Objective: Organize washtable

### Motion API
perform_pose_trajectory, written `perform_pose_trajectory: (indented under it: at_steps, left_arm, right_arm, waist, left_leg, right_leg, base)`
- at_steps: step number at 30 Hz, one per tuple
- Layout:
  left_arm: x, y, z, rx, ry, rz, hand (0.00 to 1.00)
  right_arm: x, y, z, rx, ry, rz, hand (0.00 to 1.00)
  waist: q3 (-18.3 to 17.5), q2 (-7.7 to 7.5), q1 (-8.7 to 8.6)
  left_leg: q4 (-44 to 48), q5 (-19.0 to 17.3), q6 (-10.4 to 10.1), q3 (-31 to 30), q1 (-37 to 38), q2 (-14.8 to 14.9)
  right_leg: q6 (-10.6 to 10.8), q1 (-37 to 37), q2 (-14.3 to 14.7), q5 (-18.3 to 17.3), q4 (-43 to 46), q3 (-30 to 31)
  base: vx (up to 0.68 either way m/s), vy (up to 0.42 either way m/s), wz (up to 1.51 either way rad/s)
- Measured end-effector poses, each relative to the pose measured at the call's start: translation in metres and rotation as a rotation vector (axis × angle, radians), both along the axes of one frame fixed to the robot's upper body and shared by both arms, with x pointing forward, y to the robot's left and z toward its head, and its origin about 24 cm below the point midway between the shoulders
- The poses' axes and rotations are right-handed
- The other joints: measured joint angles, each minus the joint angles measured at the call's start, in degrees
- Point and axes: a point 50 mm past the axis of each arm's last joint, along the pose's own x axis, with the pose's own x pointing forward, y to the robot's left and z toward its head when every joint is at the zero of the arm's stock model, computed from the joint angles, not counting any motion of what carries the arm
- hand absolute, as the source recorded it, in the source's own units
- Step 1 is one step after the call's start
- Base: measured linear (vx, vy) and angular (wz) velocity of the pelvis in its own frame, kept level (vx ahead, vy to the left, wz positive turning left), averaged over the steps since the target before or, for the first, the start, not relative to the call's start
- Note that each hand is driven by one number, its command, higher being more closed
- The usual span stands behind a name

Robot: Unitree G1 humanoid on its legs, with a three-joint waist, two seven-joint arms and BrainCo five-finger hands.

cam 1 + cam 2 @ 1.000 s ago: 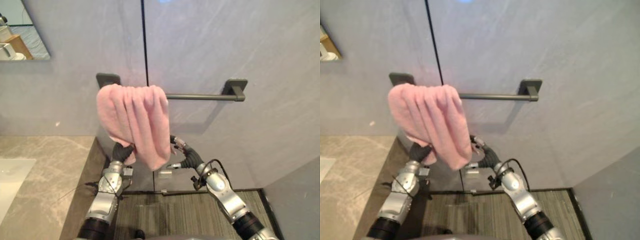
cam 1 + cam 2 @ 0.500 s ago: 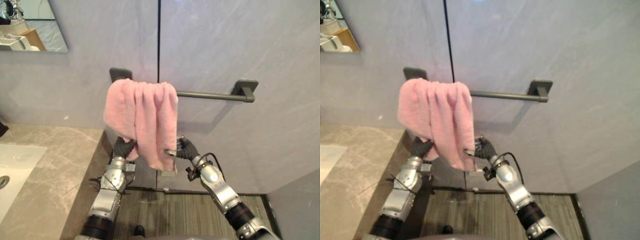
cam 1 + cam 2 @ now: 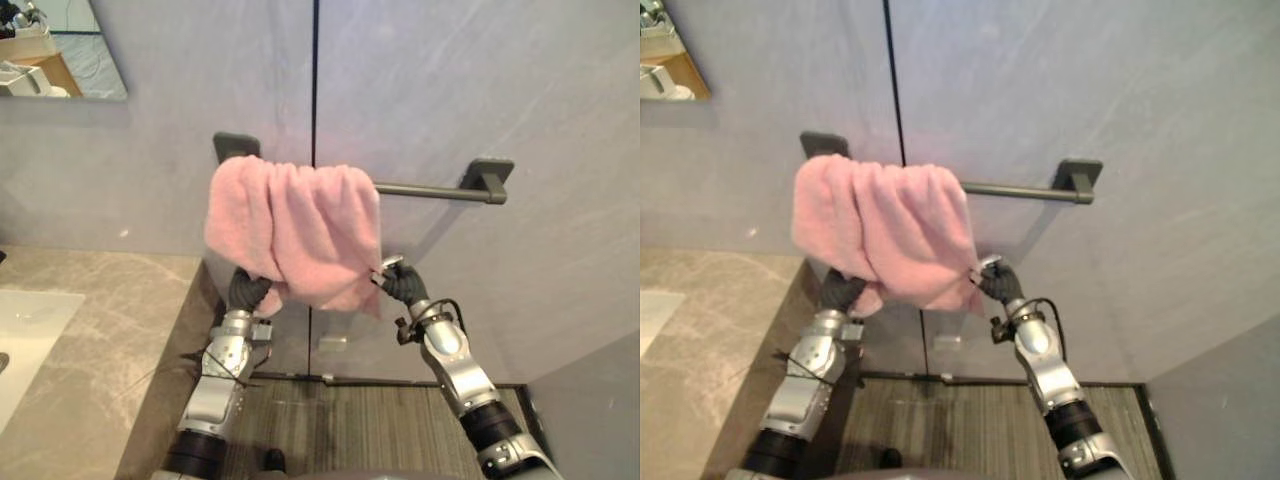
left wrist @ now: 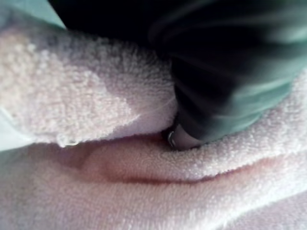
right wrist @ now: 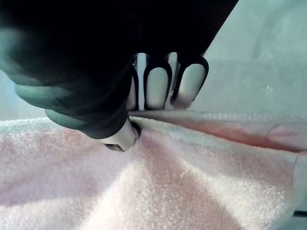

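Observation:
A pink towel [image 3: 295, 225] hangs over the left end of a dark towel bar [image 3: 430, 189] on the grey wall. My left hand [image 3: 248, 291] is under its lower left corner, fingers curled into the cloth; in the left wrist view the towel [image 4: 96, 191] bunches against the hand [image 4: 225, 86]. My right hand [image 3: 402, 285] pinches the towel's lower right corner and holds it out to the right. In the right wrist view its fingers [image 5: 158, 86] and thumb close on the towel's edge [image 5: 168, 191]. The towel is spread wide between the two hands.
A marble counter [image 3: 100, 330] with a white sink [image 3: 20, 325] lies at the left. A mirror [image 3: 55, 50] hangs at the upper left. A striped mat [image 3: 350, 425] covers the floor below the bar. The bar's right half is bare.
My right hand has shut on the towel's lower right corner and drawn it to the right, widening the towel along the bar. The left hand keeps its hold. The camera has shifted.

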Motion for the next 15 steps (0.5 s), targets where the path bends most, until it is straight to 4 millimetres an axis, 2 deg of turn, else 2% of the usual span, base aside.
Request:
perform_pose_trajectory:
  at_steps: [11, 15]
  left_arm:
    - [0.0, 0.0, 0.005, -0.013, -0.03, 0.004, 1.0]
    - [0.0, -0.001, 0.005, -0.015, -0.031, 0.002, 1.0]
  right_arm:
    - [-0.006, -0.029, -0.005, 0.028, 0.013, -0.138, 1.0]
    - [-0.007, -0.034, -0.006, 0.032, 0.016, -0.161, 1.0]
  waist:
    - [0.1, -0.19, -0.14]
    - [0.2, -0.16, -0.79]
  left_leg:
    - [0.0, -0.1, 0.0, 0.9, 0.0, 0.0]
    - [0.0, -0.1, 0.0, 1.2, 0.0, 0.0]
  right_leg:
    - [0.1, 0.0, 0.0, 0.9, -1.2, 0.9]
    - [0.2, -0.1, -0.1, 1.1, -1.4, 1.2]
  base:
    - [-0.01, 0.002, -0.04]
    - [-0.01, 0.002, -0.04]
